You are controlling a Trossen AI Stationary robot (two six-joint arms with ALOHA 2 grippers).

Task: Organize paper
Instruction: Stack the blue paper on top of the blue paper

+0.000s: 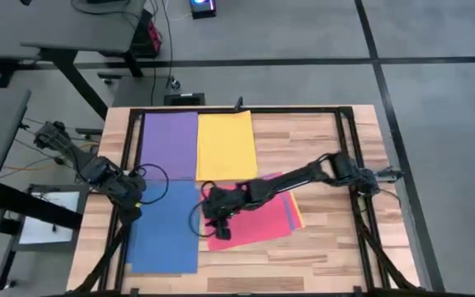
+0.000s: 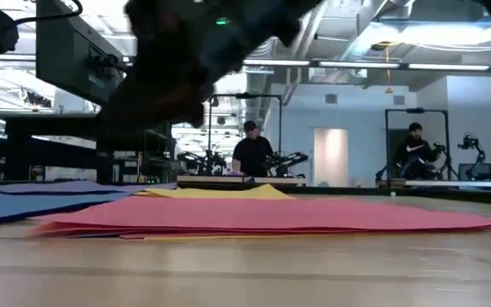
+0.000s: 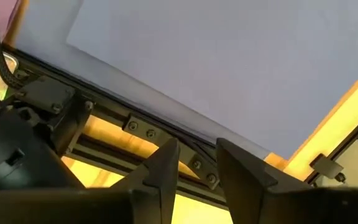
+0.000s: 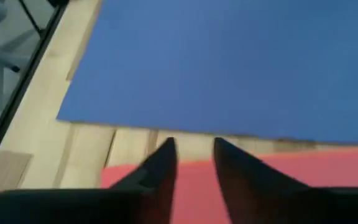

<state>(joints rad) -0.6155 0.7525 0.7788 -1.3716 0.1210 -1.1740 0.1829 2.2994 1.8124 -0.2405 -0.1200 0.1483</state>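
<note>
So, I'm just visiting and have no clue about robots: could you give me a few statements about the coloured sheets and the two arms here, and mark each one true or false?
1. The purple paper sheet lies directly beside the yellow paper sheet. True.
2. The right gripper is over the yellow sheet. False: it is at the edge of the red-pink paper sheet, near the blue paper sheet.
3. The red-pink sheet lies squarely aligned with the others. False: it is skewed, with more sheets showing under its edge.
4. The left gripper is at the wooden table's left side, by the blue sheet. True.
</note>
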